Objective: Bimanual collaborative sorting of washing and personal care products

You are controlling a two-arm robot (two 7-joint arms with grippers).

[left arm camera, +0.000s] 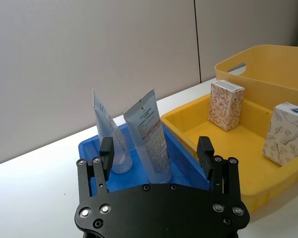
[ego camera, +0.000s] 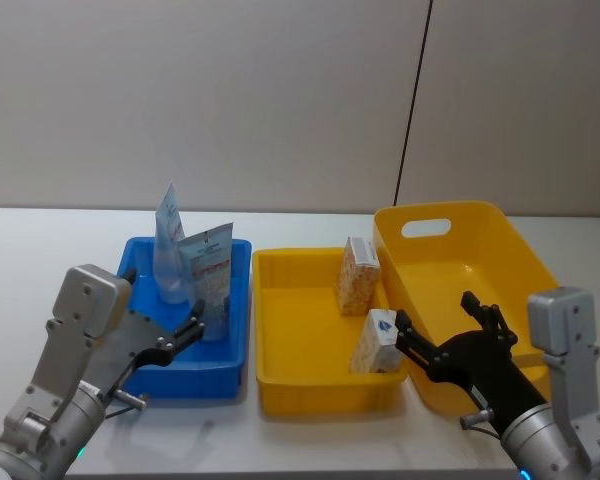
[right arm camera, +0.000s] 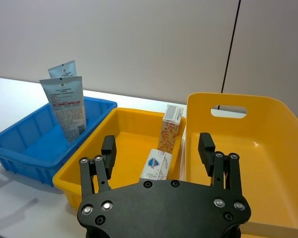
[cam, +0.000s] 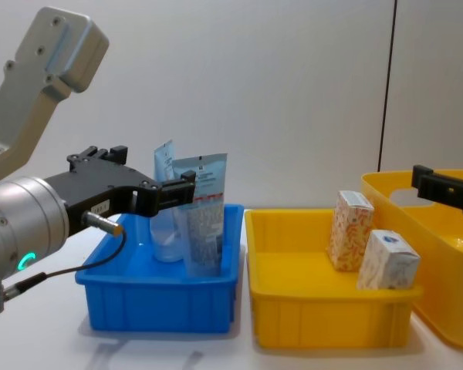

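In blue bin, tubes partly hidden (its wall), left hand wide, right hand wide.

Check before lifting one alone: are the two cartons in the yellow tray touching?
Apart. The left wrist view shows bare yellow tray floor between the orange-speckled carton and the white-blue carton.

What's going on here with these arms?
The robot is sorting care products. Two tubes stand in the blue bin, and the speckled carton and white-blue carton sit in the yellow tray. The left gripper hovers open by the blue bin, the right gripper open by the tray; neither holds anything.
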